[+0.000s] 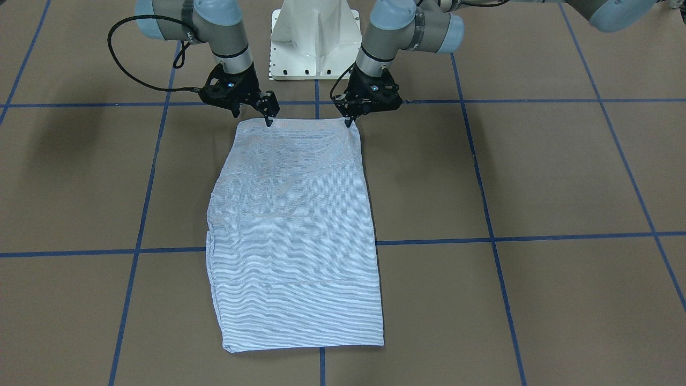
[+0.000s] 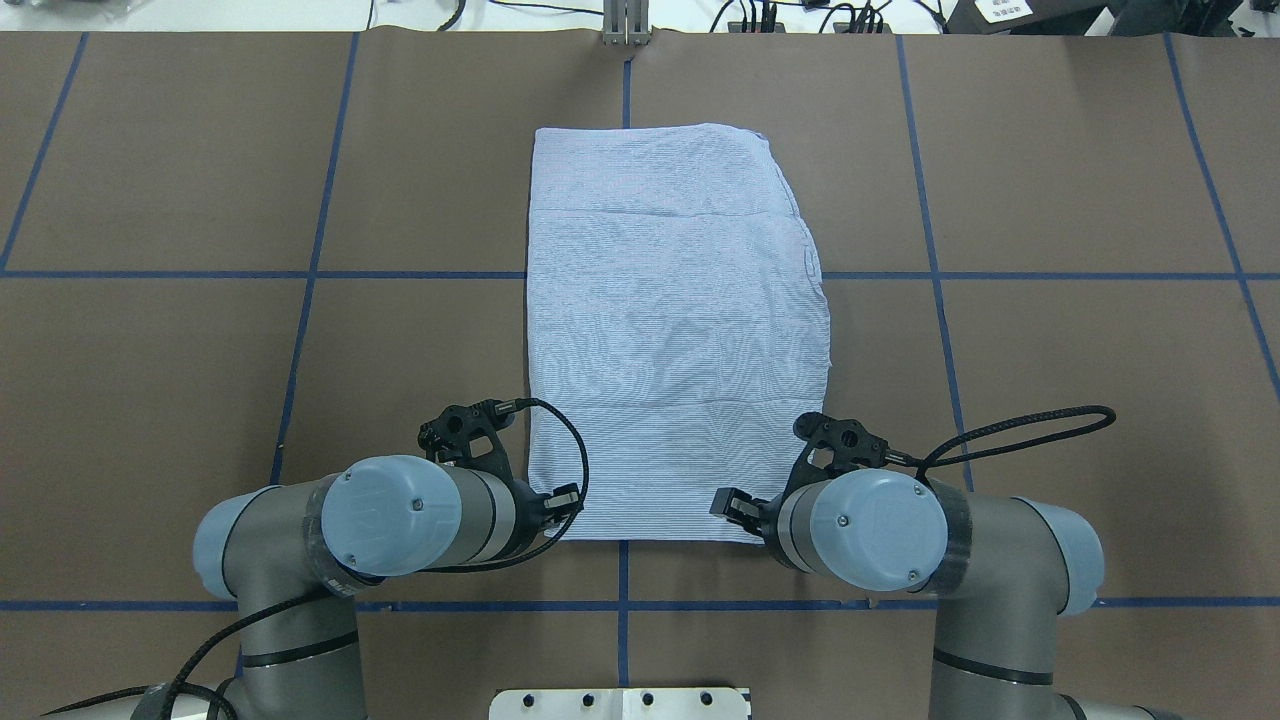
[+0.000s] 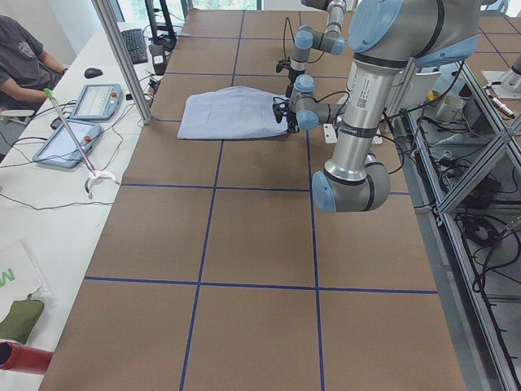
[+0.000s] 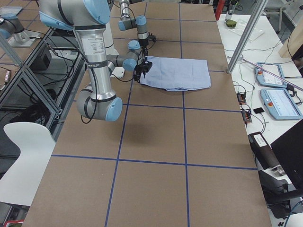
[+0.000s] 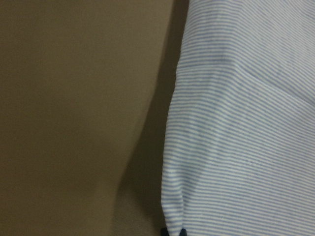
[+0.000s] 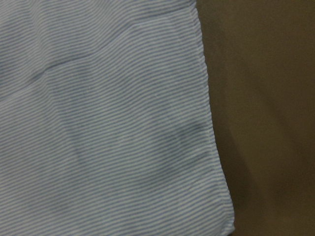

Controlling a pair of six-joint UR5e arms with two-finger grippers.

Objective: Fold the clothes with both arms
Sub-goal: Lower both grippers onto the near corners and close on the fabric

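1. Left gripper: clamped on one robot-side corner of the shirt; fabric is seen puckered between its tips.
2. Right gripper: set at the other robot-side corner; its closure cannot be told.
3. Shirt: laid flat as a folded rectangle, mid-table. Judged light, limp and not fragile. Best held at both corners and lifted evenly.

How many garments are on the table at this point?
1: the striped shirt, folded into a long rectangle at the table's middle, its robot-side corners at the left end effector and right end effector. Anything beneath it would be hidden.
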